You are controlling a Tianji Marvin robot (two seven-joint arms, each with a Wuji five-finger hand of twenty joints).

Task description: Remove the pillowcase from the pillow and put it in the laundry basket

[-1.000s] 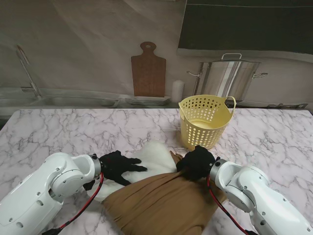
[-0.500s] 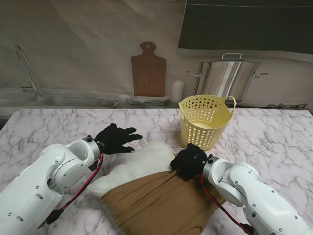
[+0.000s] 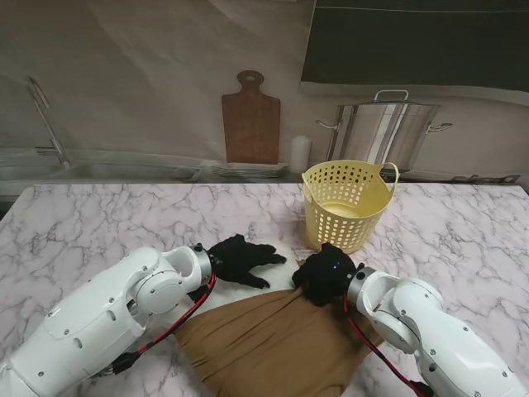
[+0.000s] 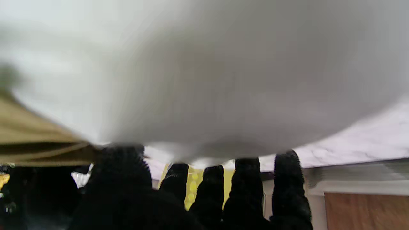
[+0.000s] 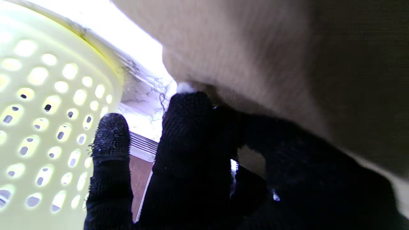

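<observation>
The brown pillowcase lies in front of me with the white pillow sticking out of its far end. My left hand hovers just over the pillow, open, fingers spread. My right hand is shut on the bunched far edge of the pillowcase, which it pinches between thumb and fingers. The yellow perforated laundry basket stands upright just beyond the right hand, and its wall fills one side of the right wrist view. Most of the pillow is hidden inside the pillowcase.
A wooden cutting board, a white cylinder and a large steel pot stand along the back wall. A sink with a faucet is at the far left. Marble table top stretches to the left of the pillow.
My left hand rose off the pillow, swung farther away, then came back right over the pillow close to the right hand. The pillow stayed partly out of the case. The right hand kept its grip.
</observation>
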